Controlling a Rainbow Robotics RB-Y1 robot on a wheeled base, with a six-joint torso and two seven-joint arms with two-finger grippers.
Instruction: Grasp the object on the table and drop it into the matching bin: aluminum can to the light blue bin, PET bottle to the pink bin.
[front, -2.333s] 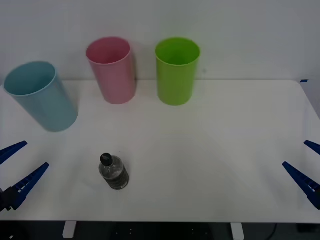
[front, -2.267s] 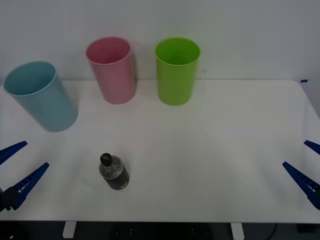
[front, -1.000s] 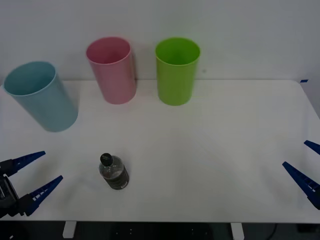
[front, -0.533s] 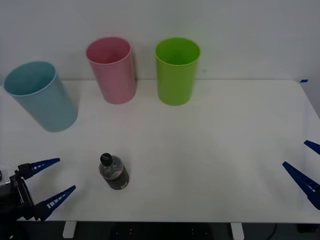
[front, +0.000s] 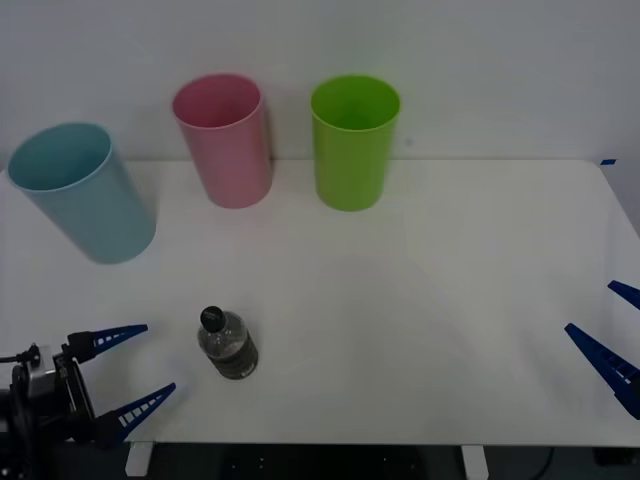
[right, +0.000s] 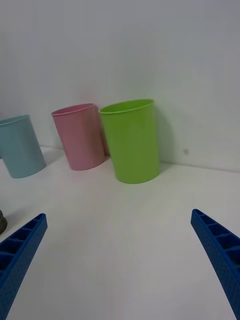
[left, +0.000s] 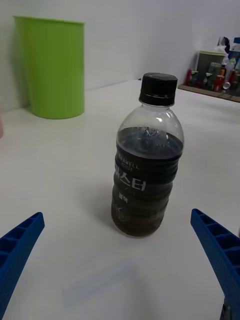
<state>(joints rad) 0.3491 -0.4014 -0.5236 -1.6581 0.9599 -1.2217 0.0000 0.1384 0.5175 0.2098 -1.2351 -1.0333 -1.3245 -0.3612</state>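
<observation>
Bottle (front: 229, 345) stands upright on the white desk (front: 420, 290), lower left of centre in the front view, black cap up, dark label band around the body; nothing touches it. Left claw (front: 128, 372) sits in the lower left corner of the front view, just left of the bottle and near the desk's front edge, released, its two blue ribbed fingers (front: 118, 334) spread wide and pointing toward the bottle. In the left wrist view the bottle (left: 147, 176) stands centred between the two spread fingers (left: 19, 244) but farther out than their tips, with bare desk on both sides; dark liquid fills it to the shoulder, white print on the label. Right claw (front: 620, 335) is at the right edge of the front view, high over the desk, well apart from the bottle, also released with fingers apart; in the right wrist view its fingers (right: 20, 247) sit at the two lower corners. Three bins stand upright along the far side of the desk: blue bin (front: 82, 192) at the left of the frame and nearest the bottle, pink bin (front: 224, 139) upper left of centre, green bin (front: 354, 141) just right of it, at upper centre.
</observation>
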